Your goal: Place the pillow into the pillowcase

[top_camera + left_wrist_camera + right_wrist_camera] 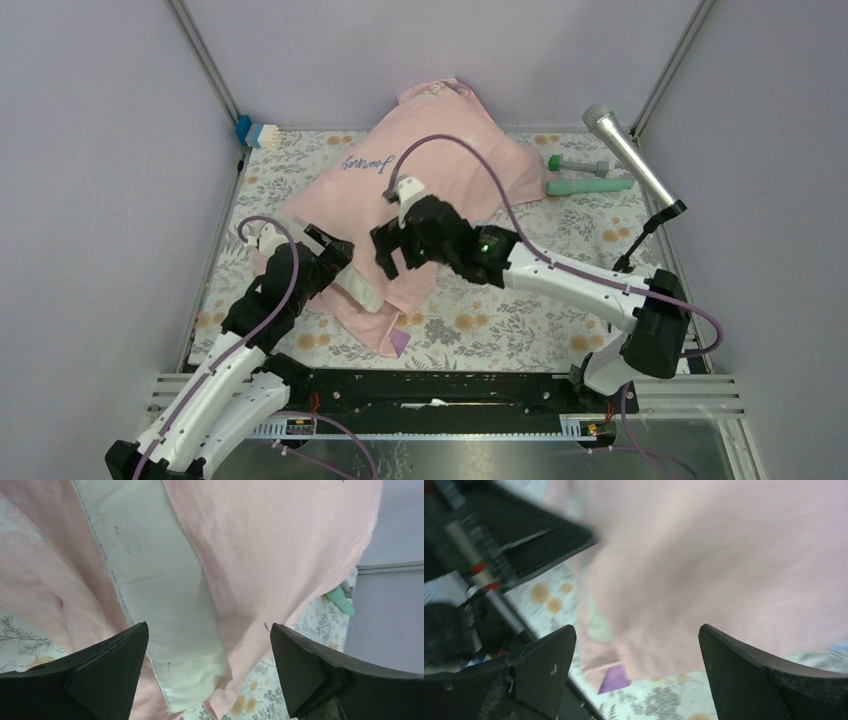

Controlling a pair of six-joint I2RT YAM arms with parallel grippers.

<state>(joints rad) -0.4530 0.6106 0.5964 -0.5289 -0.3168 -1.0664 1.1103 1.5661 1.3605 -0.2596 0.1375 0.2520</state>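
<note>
The pillowcase [420,170] lies across the floral table cloth [520,320] and is plump over most of its length, so we judge that the pillow is already mostly inside. Only a cream strip of the pillow [360,292] shows at the near open end, close to a purple corner of the lining [398,340]. The left gripper [335,250] hangs over this strip, and the right gripper [397,262] is just beside it over the pink fabric. In both wrist views the jaws stand wide apart and hold nothing.

The risk we see is at this open end. With no claw on the hem, the soft pillow can push itself back out. If the left gripper closes where it is, it may pinch the pillow [160,595] together with the pillowcase [280,555], and a pull would then drag both instead of sliding one over the other. The right wrist view is blurred, so we cannot tell how near its fingers are to the cloth. A grip that also catches the table cloth would wrinkle it and shift the whole bundle.
</note>
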